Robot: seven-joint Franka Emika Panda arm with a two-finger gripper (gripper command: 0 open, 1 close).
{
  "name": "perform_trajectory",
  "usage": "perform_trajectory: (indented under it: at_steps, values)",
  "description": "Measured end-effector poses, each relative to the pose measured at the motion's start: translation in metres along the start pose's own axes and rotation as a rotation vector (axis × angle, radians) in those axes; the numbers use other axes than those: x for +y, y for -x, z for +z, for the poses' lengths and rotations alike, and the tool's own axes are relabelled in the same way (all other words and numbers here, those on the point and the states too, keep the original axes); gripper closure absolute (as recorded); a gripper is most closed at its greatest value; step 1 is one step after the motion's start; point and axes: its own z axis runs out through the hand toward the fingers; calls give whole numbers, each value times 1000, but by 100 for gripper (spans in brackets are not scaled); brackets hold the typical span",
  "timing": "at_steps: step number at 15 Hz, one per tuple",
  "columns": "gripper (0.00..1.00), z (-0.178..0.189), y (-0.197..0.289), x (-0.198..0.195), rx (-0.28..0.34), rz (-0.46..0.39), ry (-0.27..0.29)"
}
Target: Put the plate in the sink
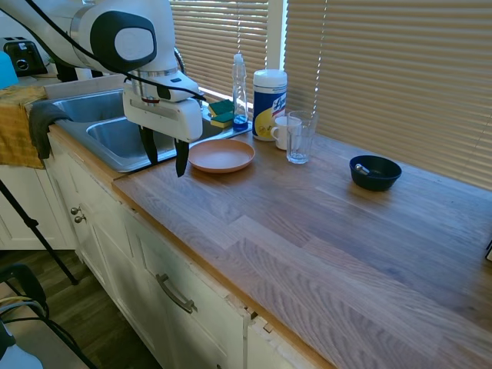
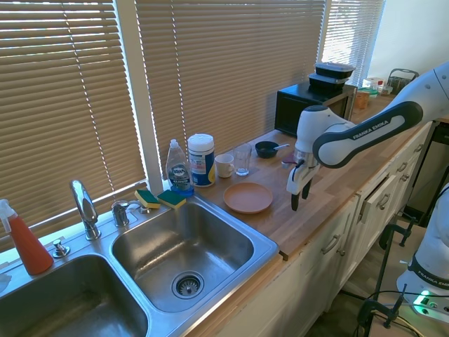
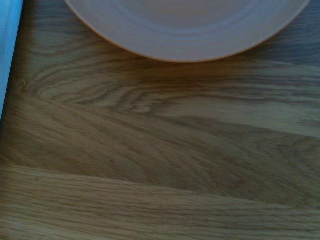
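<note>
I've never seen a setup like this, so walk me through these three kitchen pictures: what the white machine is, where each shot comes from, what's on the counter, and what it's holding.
The white machine is a robot arm. The two dark prongs at its end are its gripper, which hangs open and holds nothing. Two pictures come from cameras standing in the room on opposite sides of the arm. The third comes from a camera on the arm's wrist, looking down from close by at the wood and the edge of the plate.

On the wooden counter the salmon-orange plate lies flat beside the steel sink, just past the gripper. Behind it stand a dish soap bottle, a wipes canister, a white mug and a clear glass. Further along is a dark blue bowl. Two sponges sit on the sink's rim.
</note>
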Motion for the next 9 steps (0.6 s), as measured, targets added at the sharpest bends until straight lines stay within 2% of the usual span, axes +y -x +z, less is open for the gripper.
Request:
perform_trajectory:
  at_steps: [4, 9]
  values:
    - [0, -4, -6, -1, 11, 4, -3]
    - [0, -12, -55, -22, -6, 44, -61]
